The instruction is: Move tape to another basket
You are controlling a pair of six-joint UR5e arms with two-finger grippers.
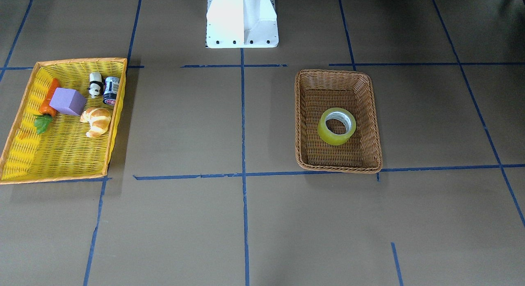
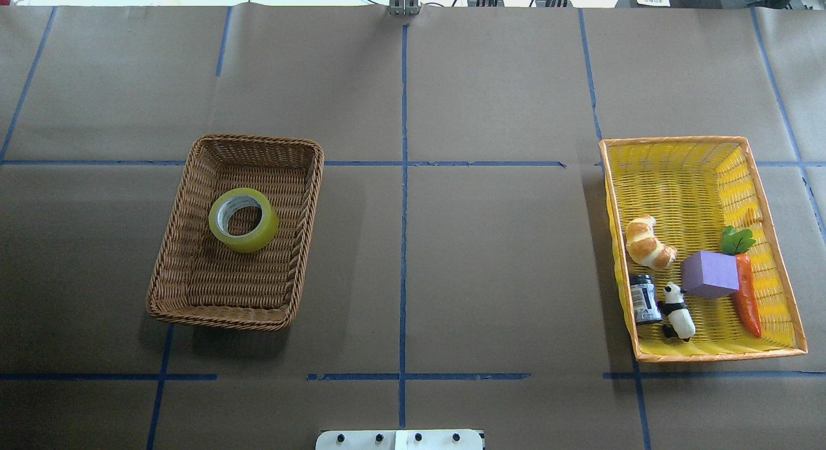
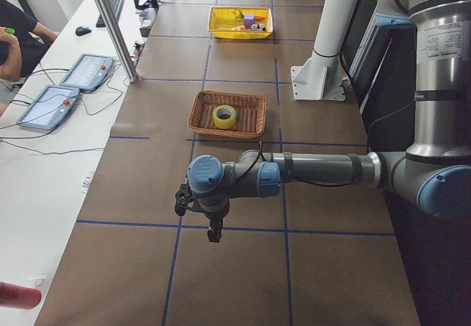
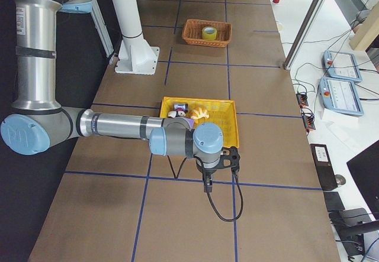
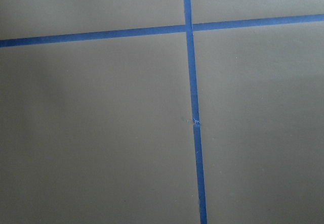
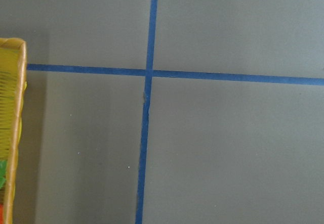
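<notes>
The yellow tape roll [image 1: 336, 126] lies flat inside the brown wicker basket [image 1: 338, 168], near its middle. It also shows in the overhead view [image 2: 243, 220], inside the basket [image 2: 219, 319]. My left gripper [image 3: 213, 234] shows only in the exterior left view, hanging over bare table well short of the basket [image 3: 199, 116]. My right gripper [image 4: 207, 185] shows only in the exterior right view, over bare table beside the yellow tray. I cannot tell whether either gripper is open or shut. The wrist views show table and blue tape lines, and the right one also part of the yellow tray.
A yellow tray with an orange rim [image 2: 710, 353] holds a croissant [image 2: 648, 243], a purple block [image 2: 708, 274], a carrot [image 2: 748, 301], a panda figure [image 2: 677, 311] and a small can [image 2: 644, 298]. The white robot base [image 1: 242, 19] stands at the table's edge.
</notes>
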